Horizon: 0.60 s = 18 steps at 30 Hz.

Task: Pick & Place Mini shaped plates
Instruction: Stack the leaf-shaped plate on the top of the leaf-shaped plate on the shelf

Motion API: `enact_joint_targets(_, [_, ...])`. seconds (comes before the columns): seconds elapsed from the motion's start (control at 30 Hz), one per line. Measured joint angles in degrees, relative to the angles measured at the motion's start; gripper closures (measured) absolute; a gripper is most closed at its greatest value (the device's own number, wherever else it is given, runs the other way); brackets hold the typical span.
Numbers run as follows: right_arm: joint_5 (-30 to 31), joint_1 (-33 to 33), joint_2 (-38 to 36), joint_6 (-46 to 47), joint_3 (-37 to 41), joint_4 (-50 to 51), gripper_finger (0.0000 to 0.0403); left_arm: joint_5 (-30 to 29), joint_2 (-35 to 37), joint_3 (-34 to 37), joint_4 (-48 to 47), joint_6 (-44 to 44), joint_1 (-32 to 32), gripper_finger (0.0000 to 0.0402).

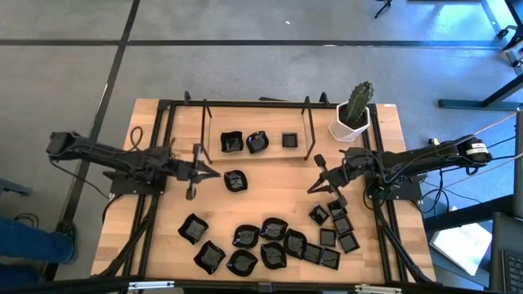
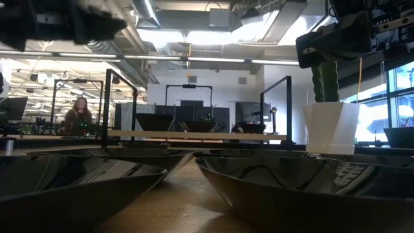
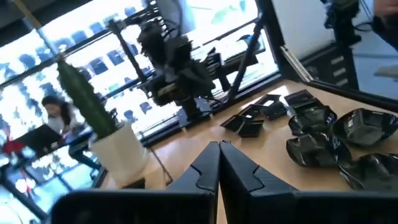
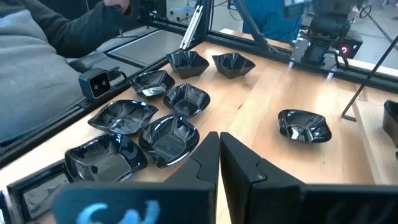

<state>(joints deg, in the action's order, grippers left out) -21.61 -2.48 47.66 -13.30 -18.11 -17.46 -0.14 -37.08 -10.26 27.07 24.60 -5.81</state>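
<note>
Now we see the left gripper (image 1: pixel 214 172) pressed together, empty, a wavy-rimmed black mini plate (image 1: pixel 235 180) just beside its tips, right gripper (image 1: pixel 313 185) also closed, empty.

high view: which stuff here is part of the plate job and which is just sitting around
Part of the job:
- three black mini plates on the raised shelf at the back
- lone plate mid-table
- heap of plates along the front edge
- left gripper, shut, empty
- right gripper, shut, empty

Just lying about:
- white pot with cactus
- black metal frame
</note>
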Motion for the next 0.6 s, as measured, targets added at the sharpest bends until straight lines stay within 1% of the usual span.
enact_joint_targets(0.1, [0.1, 0.0, 0.0, -1.9, 0.0, -0.9, 0.0386, -1.8, 5.8, 4.4, 0.4, -2.7, 0.3, 0.04])
enact_joint_targets(0.23, [0.0, 0.0, 0.0, -2.1, 0.0, -2.8, 0.0386, -4.3, 11.8, 9.5, 1.3, -5.1, 0.3, 0.0399])
enact_joint_targets(0.3, [0.0, 0.0, 0.1, -2.1, 0.0, -4.4, 0.0386, -4.8, 14.1, 9.8, -1.5, -6.0, 0.3, 0.04])
enact_joint_targets(0.4, [0.0, 0.0, 0.2, -2.0, 0.0, -6.2, 0.0386, -4.8, 15.7, 9.8, -4.0, -8.4, 0.2, 0.04])
enact_joint_targets(0.6, [0.0, 0.0, 1.4, -2.1, 0.0, -6.6, 0.0386, -4.8, 16.4, 9.8, -4.1, -10.4, 0.2, 0.0393])
